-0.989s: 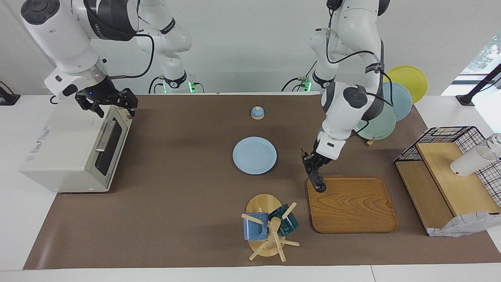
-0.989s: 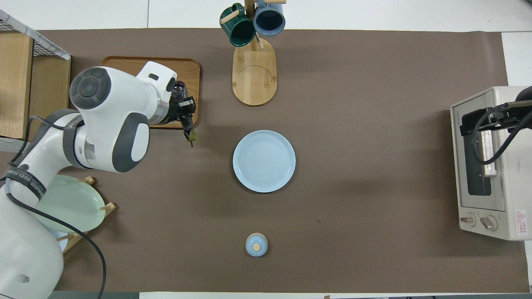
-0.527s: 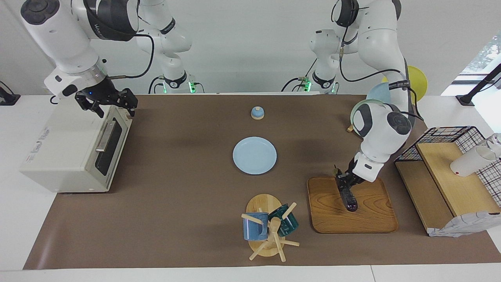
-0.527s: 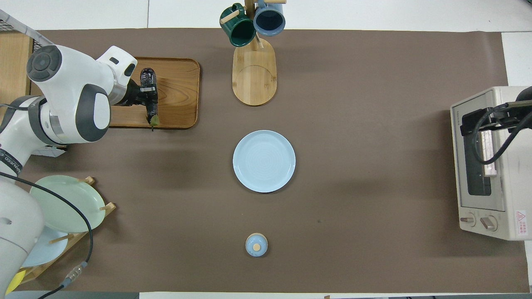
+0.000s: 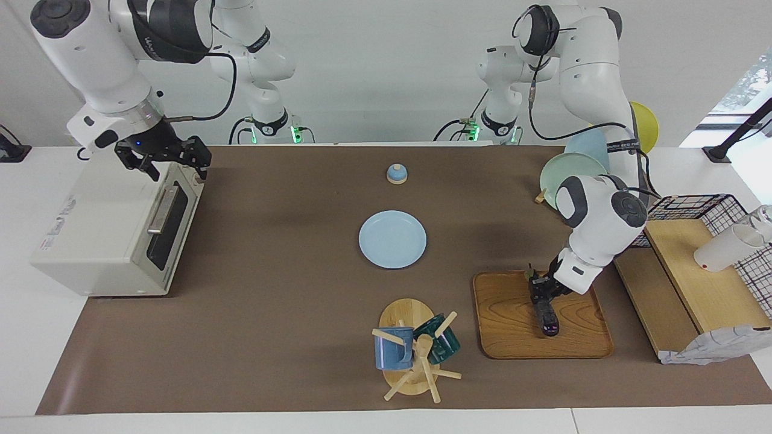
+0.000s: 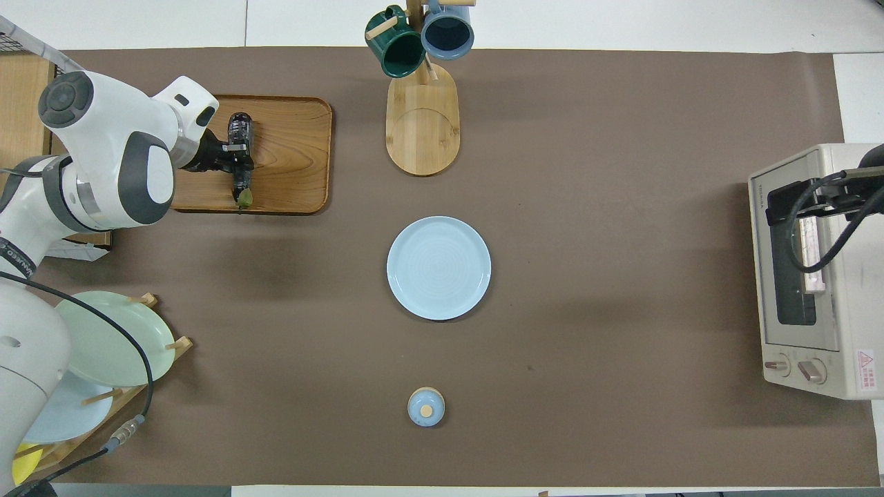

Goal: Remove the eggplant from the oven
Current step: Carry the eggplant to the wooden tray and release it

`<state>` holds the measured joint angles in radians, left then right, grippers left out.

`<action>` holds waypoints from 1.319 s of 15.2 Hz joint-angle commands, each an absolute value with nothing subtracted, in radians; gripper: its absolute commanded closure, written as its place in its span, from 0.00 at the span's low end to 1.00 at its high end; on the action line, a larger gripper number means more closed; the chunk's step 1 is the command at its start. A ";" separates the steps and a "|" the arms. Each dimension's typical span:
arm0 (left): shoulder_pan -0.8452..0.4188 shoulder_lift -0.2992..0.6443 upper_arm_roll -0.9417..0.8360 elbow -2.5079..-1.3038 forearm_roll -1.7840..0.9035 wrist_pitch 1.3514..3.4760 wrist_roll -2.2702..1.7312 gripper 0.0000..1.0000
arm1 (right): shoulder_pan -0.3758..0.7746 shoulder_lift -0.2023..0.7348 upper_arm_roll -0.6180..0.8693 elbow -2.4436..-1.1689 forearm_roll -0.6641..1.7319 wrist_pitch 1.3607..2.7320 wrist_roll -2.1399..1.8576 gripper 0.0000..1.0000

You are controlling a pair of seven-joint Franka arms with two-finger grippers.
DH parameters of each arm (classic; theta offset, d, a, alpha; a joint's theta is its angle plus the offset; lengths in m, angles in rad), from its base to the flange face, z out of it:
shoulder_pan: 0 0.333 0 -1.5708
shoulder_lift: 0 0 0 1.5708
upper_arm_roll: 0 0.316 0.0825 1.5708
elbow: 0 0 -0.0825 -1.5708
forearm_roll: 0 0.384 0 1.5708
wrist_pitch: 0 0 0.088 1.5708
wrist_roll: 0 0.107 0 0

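The dark purple eggplant (image 5: 546,314) (image 6: 239,138) is in my left gripper (image 5: 538,290) (image 6: 235,157), which is opening around it near the green stem end. It rests on the wooden tray (image 5: 512,328) (image 6: 293,162). The off-white oven (image 5: 99,232) (image 6: 818,276) stands at the right arm's end of the table with its glass door shut. My right gripper (image 5: 175,163) (image 6: 804,203) is open and empty over the oven's top front edge, above the door handle.
A light blue plate (image 5: 392,239) (image 6: 438,268) lies mid-table. A mug tree (image 5: 416,352) (image 6: 421,110) stands beside the tray. A small blue lidded pot (image 5: 396,173) (image 6: 426,406) is near the robots. A plate rack (image 5: 573,172) (image 6: 103,345) and a wire basket shelf (image 5: 693,208) are at the left arm's end.
My left gripper has carried the eggplant from the tray's edge to over the tray's middle and lowered it. The right arm has not moved.
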<state>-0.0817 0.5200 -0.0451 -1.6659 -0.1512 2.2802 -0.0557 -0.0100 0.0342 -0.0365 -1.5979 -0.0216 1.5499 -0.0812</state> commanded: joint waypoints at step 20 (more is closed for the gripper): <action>-0.026 0.048 -0.041 -1.641 -0.101 1.645 -0.075 0.00 | -0.023 0.009 -0.031 -1.609 -0.008 1.546 -0.064 0.00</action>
